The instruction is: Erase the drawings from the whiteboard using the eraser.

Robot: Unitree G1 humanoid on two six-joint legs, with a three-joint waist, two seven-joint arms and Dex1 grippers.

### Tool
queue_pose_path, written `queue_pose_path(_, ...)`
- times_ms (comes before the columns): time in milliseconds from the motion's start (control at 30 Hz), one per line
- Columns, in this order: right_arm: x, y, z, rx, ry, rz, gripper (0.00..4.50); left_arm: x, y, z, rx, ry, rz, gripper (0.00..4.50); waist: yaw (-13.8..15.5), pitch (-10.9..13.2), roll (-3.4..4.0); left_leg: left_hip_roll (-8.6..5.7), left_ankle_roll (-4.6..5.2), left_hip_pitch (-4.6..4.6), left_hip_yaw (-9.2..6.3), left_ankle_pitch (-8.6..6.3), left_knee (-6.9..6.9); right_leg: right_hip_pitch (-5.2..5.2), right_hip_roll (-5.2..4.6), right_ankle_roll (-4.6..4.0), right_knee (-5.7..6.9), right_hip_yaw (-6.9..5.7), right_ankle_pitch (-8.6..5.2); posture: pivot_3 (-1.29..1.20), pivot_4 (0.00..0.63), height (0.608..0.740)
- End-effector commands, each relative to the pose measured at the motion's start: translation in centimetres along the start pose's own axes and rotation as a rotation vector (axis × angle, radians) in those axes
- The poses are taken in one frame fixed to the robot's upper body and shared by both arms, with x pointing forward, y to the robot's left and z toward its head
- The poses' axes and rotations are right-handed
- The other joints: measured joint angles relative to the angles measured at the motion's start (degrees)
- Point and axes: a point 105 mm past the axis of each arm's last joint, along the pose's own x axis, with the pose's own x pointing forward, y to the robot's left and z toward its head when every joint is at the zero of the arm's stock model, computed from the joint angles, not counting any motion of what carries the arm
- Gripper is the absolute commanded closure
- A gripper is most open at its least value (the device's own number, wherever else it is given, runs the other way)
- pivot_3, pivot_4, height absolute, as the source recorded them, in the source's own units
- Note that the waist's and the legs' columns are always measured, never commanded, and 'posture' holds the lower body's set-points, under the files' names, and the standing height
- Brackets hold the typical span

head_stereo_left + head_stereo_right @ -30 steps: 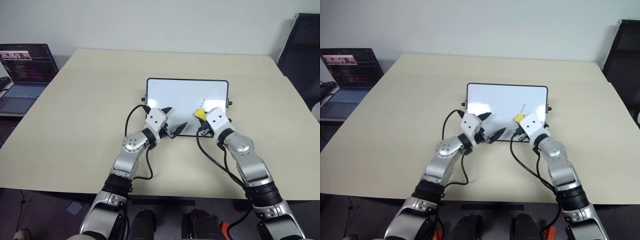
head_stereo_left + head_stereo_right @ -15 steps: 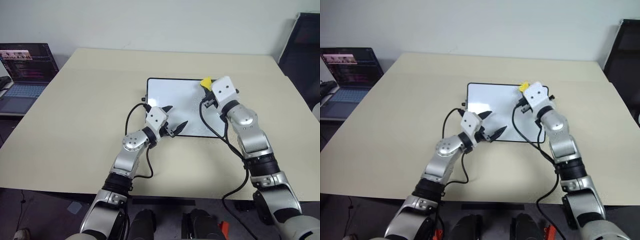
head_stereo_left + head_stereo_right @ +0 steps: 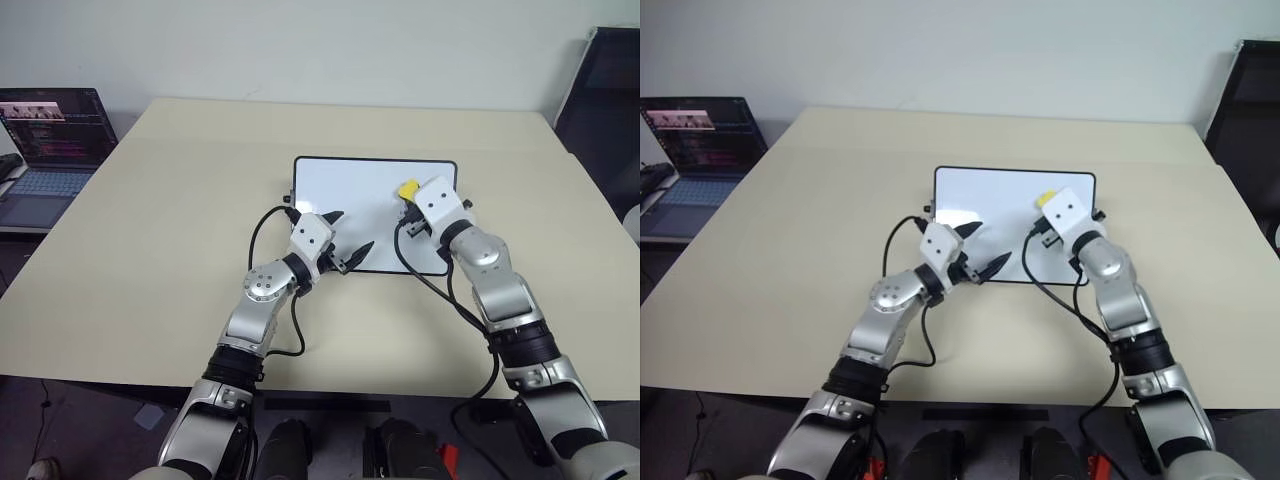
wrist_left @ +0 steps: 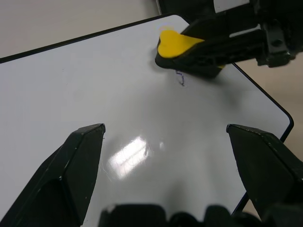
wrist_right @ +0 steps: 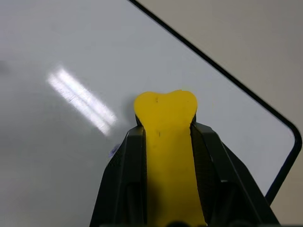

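The whiteboard (image 3: 340, 185) lies flat in the middle of the table. My right gripper (image 3: 411, 197) is shut on the yellow eraser (image 3: 408, 188), which sits over the board's right part. In the right wrist view the eraser (image 5: 165, 118) is pinched between both black fingers (image 5: 129, 163). One small dark remnant of the drawings (image 4: 181, 80) shows right beside the eraser (image 4: 171, 42); other marks are hidden or not discernible. My left gripper (image 3: 348, 236) is open over the board's near left part, with nothing between its fingers (image 4: 83, 156).
An open laptop (image 3: 50, 140) stands on a side surface at the far left. A dark object (image 3: 603, 90) stands beyond the table's right side. Black cables (image 3: 262, 235) loop from both wrists over the beige table (image 3: 180, 220).
My right gripper swept the eraser from the board's middle right up to its far edge, then back down toward the middle right. The zigzag mark seen earlier is mostly gone. The left arm stayed still.
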Motion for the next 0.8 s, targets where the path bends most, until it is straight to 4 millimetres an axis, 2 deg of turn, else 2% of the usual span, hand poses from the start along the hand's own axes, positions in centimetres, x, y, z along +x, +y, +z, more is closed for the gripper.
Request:
queue_pose_path(33, -0.7, 1.0, -1.2, 0.007, 0.058, 0.022, 3.53, 0.2, 0.3, 1.9, 0.028, -0.063, 0.009, 0.0, 0.0, 0.0, 0.0, 0.0, 0.0, 0.02, -0.01, 0.0, 0.01, 0.03, 0.0, 0.0, 0.0, -0.01, 0.0, 0.0, 0.15, 0.74)
queue_pose_path(267, -2.1, 3.2, -2.1, 0.031, 0.096, 0.068, 3.53, 0.3, 0.3, 1.9, 0.028, -0.066, 0.005, 0.0, 0.0, 0.0, -0.02, 0.0, 0.0, 0.02, -0.01, 0.0, 0.01, 0.04, 0.01, 0.01, -0.02, -0.01, 0.0, 0.0, 0.15, 0.74)
queue_pose_path(400, -2.6, 3.2, -2.4, 0.029, 0.106, 0.07, 3.53, 0.4, 0.0, 1.9, 0.025, -0.068, -0.002, 0.0, 0.0, 0.0, -0.02, -0.01, 0.0, 0.03, -0.02, 0.0, 0.03, 0.05, 0.01, 0.02, -0.03, -0.01, 0.0, 0.0, 0.15, 0.74)
queue_pose_path(500, -2.4, 1.9, -1.7, 0.029, 0.074, 0.034, 3.53, 0.5, -0.1, 1.9, 0.025, -0.069, -0.007, 0.0, 0.0, 0.0, -0.02, -0.01, 0.0, 0.03, -0.02, 0.01, 0.03, 0.05, 0.01, 0.03, -0.03, -0.01, 0.0, 0.0, 0.15, 0.74)
queue_pose_path(700, -0.2, -1.7, 1.4, 0.019, -0.049, -0.078, 3.53, 0.6, -0.2, 2.0, 0.026, -0.071, -0.013, 0.0, -0.1, 0.0, -0.01, -0.01, 0.03, 0.03, 0.02, 0.03, 0.04, 0.03, 0.02, 0.04, -0.03, 0.02, 0.01, 0.0, 0.15, 0.74)
queue_pose_path(800, 0.7, -3.0, 2.2, 0.008, -0.082, -0.116, 3.53, 0.6, -0.2, 2.0, 0.028, -0.072, -0.014, 0.0, 0.0, 0.0, -0.01, -0.01, 0.04, 0.0, 0.01, 0.03, 0.02, 0.02, 0.01, 0.03, -0.04, 0.0, 0.02, 0.0, 0.15, 0.74)
